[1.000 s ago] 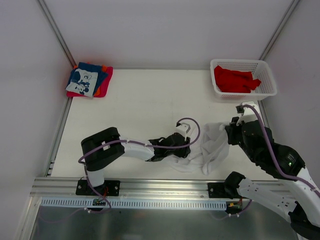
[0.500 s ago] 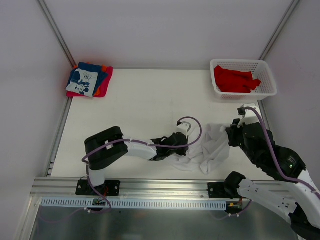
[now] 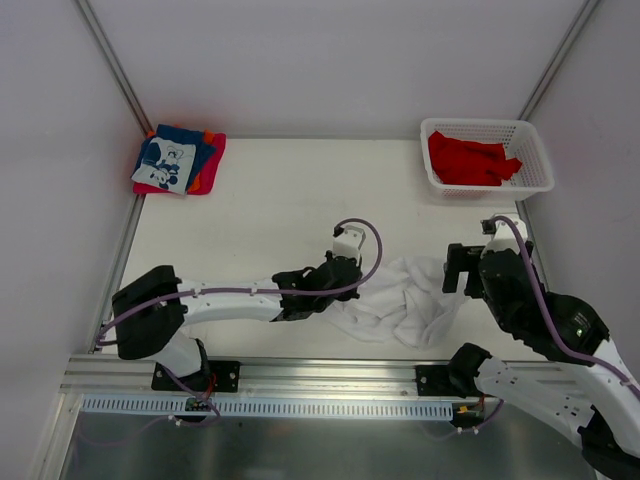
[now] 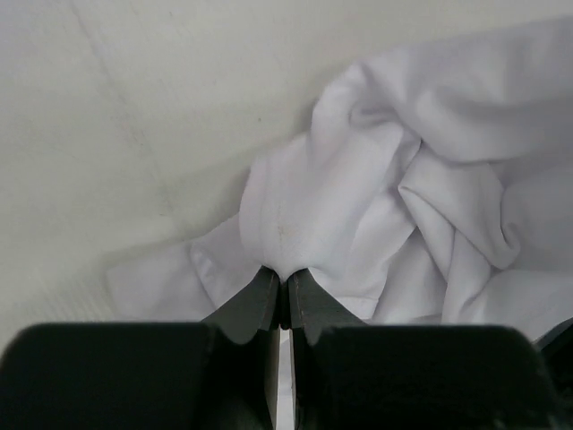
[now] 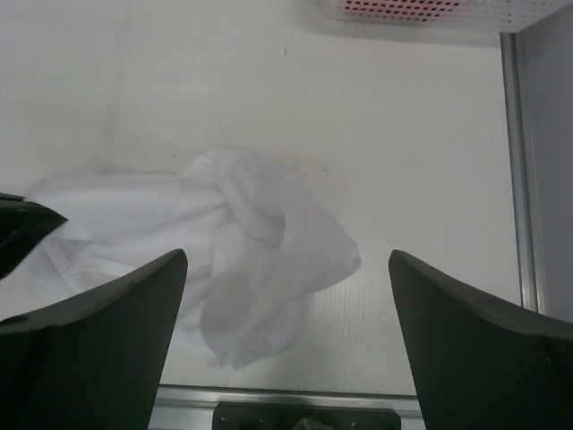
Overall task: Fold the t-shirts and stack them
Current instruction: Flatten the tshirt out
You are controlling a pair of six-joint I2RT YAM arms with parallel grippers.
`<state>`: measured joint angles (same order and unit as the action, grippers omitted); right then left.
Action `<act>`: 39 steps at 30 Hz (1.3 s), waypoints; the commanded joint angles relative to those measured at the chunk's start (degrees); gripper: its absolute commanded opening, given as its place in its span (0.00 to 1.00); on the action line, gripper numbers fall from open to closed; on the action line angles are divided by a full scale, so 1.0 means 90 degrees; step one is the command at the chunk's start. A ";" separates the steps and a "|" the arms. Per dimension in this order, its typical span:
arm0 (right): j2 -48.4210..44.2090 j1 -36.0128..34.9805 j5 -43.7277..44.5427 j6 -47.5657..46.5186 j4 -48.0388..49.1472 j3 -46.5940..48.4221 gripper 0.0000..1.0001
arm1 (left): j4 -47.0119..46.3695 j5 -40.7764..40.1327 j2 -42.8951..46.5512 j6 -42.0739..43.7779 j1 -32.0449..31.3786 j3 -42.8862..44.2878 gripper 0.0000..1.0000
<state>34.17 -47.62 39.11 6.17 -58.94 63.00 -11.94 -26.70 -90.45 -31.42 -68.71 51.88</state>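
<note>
White table (image 3: 280, 190), pale walls (image 3: 330, 60) (metal-framed)

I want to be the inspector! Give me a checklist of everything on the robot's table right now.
Surface: white table, flat and pale.
Job's things: white t-shirt crumpled near the arms; folded stack in the far left corner; red shirts in the basket, far right.
Clutter: nothing seen.
Grippers: left gripper shut, pinching the white t-shirt; right gripper open over the shirt, holding nothing.
Cables: purple cable looping above the left wrist.
Surroundings: white walls; metal rail at the near edge.
</note>
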 commanded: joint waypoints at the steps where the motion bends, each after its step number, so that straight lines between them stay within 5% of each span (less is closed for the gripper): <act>1: 0.0177 -0.0012 0.0342 0.0300 -0.0297 0.0060 0.99 | 0.0380 -0.0549 0.0577 0.0317 -0.0071 -0.0178 0.00; 7: 0.0490 -0.0012 -0.0622 0.0641 -0.0093 0.0295 1.00 | 0.0565 -0.0637 0.0939 0.0453 -0.0081 -0.0247 0.00; 14: 0.0685 -0.0274 -0.2236 0.1616 0.1167 -0.0749 0.99 | 0.0673 -0.0842 0.1046 0.0580 -0.0129 -0.0295 0.00; 19: 0.1192 -0.0930 -0.0990 0.2388 0.0389 -0.0945 0.99 | 0.1082 -0.1583 0.1708 0.0922 -0.0101 -0.0529 0.00; 26: 0.0784 -0.0940 -0.0030 0.3561 -0.0082 -0.2067 1.00 | 0.1103 -0.1087 0.2521 0.0669 0.0310 -0.1125 0.00; 39: 0.0910 -0.0559 -0.0526 0.3660 0.0424 -0.2781 1.00 | 0.0849 -0.0940 0.2541 0.0552 0.0310 -0.1448 0.00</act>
<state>42.04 -52.80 35.46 37.30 -57.69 39.35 -2.52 -35.92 -68.36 -26.11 -65.93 39.27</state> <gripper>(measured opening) 0.993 0.020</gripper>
